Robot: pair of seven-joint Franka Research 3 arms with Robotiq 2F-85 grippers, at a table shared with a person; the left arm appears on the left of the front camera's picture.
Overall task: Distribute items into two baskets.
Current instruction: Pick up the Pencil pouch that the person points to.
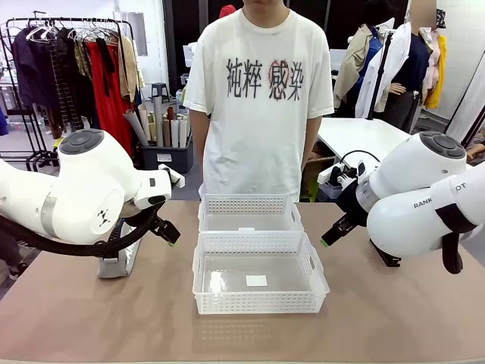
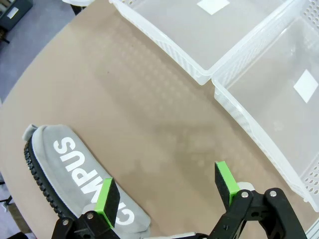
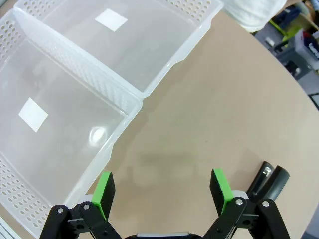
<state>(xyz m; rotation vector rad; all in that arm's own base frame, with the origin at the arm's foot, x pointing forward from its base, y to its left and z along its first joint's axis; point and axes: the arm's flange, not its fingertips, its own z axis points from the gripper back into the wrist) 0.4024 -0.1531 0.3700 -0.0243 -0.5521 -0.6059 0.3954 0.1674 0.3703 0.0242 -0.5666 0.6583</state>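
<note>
Grey CAMPUS pouch (image 2: 70,167) lies flat on the brown table (image 2: 149,109), partly beneath one green-padded finger of the left gripper (image 2: 167,191), with its black zip along the outer edge. That gripper hovers above the table with its jaws spread wide and holds nothing. The two white lattice-sided baskets sit side by side beyond its fingertips and off toward its other finger. In the front view they lie between the two arms, the near basket (image 1: 258,302) touching the far basket (image 1: 250,203). Both are empty apart from a small white label on each floor. The right gripper (image 3: 162,189) is likewise spread wide and empty above bare table. The black stapler (image 3: 273,179) lies just outside one of its fingers, low by the wrist, and the baskets lie ahead toward the opposite finger. A person (image 1: 261,98) stands across the table behind the baskets. By the look of it, no item has been placed yet and the step in hand is the approach for a first pick. The left gripper would need to shift sideways until the pouch lies between its fingers across the narrow width, then lower and close. The right would need to pull back over the stapler in the same way.
</note>
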